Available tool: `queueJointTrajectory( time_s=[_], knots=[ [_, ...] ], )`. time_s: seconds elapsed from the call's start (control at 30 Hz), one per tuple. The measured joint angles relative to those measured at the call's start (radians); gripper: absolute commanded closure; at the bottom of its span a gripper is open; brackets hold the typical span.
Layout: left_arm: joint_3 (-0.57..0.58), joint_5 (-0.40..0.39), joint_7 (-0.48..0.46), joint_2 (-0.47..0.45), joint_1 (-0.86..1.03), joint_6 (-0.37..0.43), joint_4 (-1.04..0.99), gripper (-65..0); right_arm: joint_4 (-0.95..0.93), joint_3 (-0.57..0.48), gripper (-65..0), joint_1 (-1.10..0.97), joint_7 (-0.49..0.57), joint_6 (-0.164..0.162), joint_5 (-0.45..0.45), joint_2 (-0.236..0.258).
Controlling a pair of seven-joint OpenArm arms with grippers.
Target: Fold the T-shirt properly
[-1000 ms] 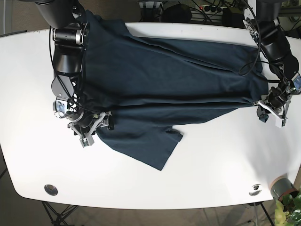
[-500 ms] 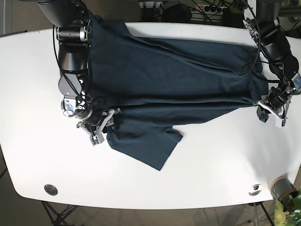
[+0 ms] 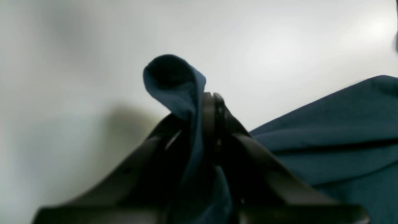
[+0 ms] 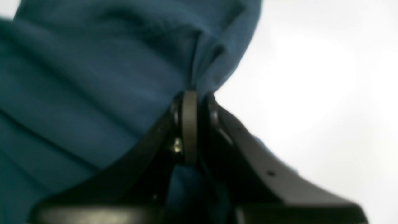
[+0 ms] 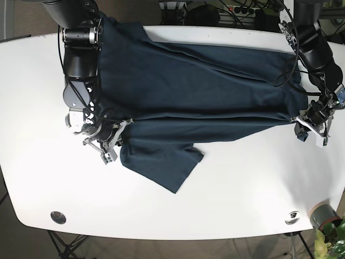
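A dark navy T-shirt (image 5: 188, 86) lies spread across the white table (image 5: 242, 183), with a sleeve (image 5: 164, 164) sticking out toward the front. My right gripper (image 5: 119, 141), on the left of the base view, is shut on the shirt's edge; the right wrist view shows blue cloth (image 4: 124, 62) bunched between its closed fingers (image 4: 189, 124). My left gripper (image 5: 302, 125) at the right of the base view is shut on the shirt's opposite corner. In the left wrist view a fold of cloth (image 3: 177, 84) pokes up from between its closed fingers (image 3: 211, 118).
A round metal fitting (image 5: 58, 217) sits near the table's front left, another (image 5: 292, 217) at the front right. A grey pot with a plant (image 5: 326, 216) stands off the front right corner. Cables and gear (image 5: 215, 13) lie behind the table.
My right gripper has closed on its shirt edge, and the sleeve has shifted left with it. The left gripper has stayed put.
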Motion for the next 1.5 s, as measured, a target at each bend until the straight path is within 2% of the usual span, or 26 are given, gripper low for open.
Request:
queueJointTrajectory(
  time_s=[0.1,0.27,0.43,0.7,0.9,1.07,1.2,1.27,1.5],
  knots=[
    [-0.001,0.002,0.009,0.001,-0.028,-0.001,0.000,0.0,0.069,0.004,-1.7,-0.013,-0.067,-0.002,-0.007,0.021],
    [-0.001,-0.007,0.024,0.003,-0.116,-0.002,0.002,0.0,0.169,0.055,-1.7,0.002,-0.118,0.002,-0.004,0.047],
    [-0.003,-0.008,0.092,0.006,-0.193,-0.002,0.003,0.0,0.202,0.086,-1.7,0.057,-0.149,0.017,0.004,0.096],
    [0.002,0.001,0.160,0.110,-0.373,-0.002,0.003,0.0,0.201,0.088,-1.7,0.171,-0.168,0.015,-0.003,0.174],
    [0.106,0.001,0.172,0.171,-0.488,-0.001,0.003,0.0,0.200,0.089,-1.9,0.278,-0.174,0.013,-0.015,0.222],
    [0.113,0.002,0.174,0.230,-0.589,0.036,0.002,0.0,0.199,0.083,-1.9,0.384,-0.225,0.016,-0.008,0.255],
    [0.156,0.004,0.167,0.224,-0.684,0.045,0.002,0.0,0.199,0.083,-1.9,0.481,-0.232,0.014,-0.011,0.278],
    [0.177,0.000,0.153,0.217,-0.737,0.051,0.005,0.0,0.200,0.083,-1.9,0.555,-0.277,0.013,-0.023,0.278],
    [0.187,-0.005,0.154,0.200,-0.837,0.046,0.111,0.0,0.206,0.041,-1.9,0.767,-0.377,0.058,-0.003,0.295]
  ],
)
